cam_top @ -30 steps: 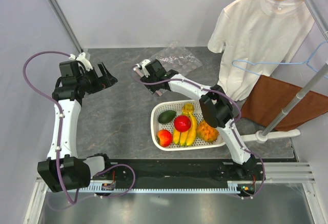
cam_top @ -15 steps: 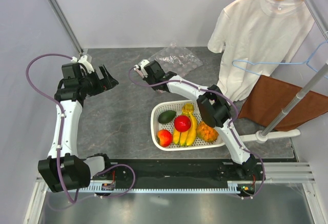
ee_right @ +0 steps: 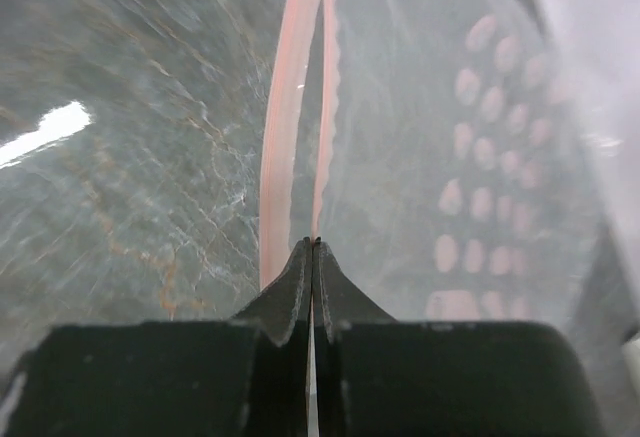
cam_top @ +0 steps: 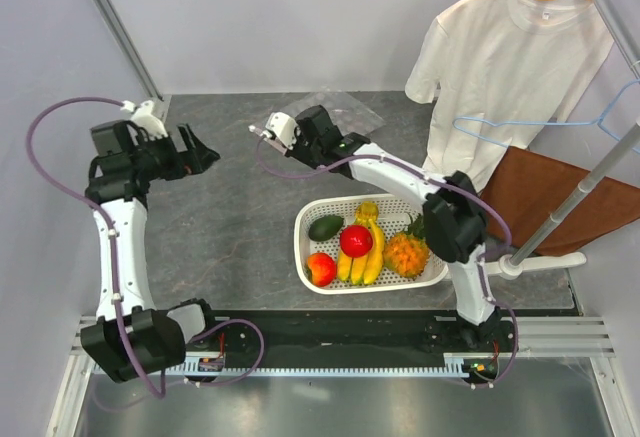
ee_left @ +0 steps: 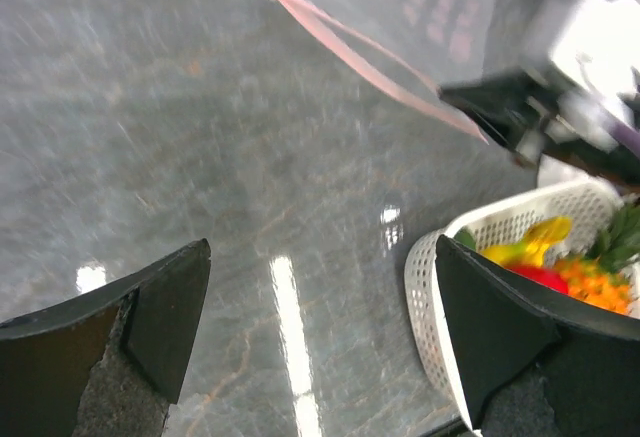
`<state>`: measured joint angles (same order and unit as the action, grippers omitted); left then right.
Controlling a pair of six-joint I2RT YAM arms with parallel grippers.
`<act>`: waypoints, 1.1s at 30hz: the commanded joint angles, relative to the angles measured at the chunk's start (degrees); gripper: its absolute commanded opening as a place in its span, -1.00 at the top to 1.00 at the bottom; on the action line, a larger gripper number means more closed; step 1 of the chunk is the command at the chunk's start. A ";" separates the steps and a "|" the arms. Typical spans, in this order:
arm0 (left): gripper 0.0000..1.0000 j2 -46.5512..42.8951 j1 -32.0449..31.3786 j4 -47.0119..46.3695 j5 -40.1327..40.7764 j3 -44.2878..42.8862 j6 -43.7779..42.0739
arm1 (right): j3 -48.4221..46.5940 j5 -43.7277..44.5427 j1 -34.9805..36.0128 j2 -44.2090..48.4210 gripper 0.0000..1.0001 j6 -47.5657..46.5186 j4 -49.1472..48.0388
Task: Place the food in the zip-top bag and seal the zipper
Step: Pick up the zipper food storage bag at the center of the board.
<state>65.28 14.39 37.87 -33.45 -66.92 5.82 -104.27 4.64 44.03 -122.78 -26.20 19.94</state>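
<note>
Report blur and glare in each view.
Left wrist: other gripper and far table blurred, own fingers sharp, white glare streaks on the table; right wrist: zipper and bag smeared, own fingers sharp, one glare patch at left; top external: sharp except the moving arms, and evenly lit.

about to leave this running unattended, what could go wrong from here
1. The right pincer is shut on only a thin bit of the zipper; the zip-top bag could slide free if pulled.
2. The left pincer is open and off the bag, so with one pinch point the mouth may sag shut before any food leaves the basket.
</note>
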 commanded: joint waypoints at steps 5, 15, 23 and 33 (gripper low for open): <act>-1.00 2.31 9.87 4.13 -21.20 -12.88 -14.50 | 7.66 -20.10 0.62 18.44 1.00 -18.70 -5.44; -0.84 -9.98 8.38 6.51 -30.18 -8.50 -44.48 | 16.28 -26.27 2.99 28.38 1.00 -36.02 -3.33; -0.56 -10.00 -18.25 13.46 -8.66 -5.69 -52.67 | 20.42 -26.18 4.48 30.23 1.00 -39.46 -6.76; -0.31 -6.04 -23.53 9.70 -5.85 -0.16 -46.70 | 23.76 -26.97 5.01 32.43 1.00 -38.40 -11.24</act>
<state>58.98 -7.03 50.57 -43.46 -69.65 -42.26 -81.21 -19.75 48.62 -93.21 -64.16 12.84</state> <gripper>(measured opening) 0.668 0.007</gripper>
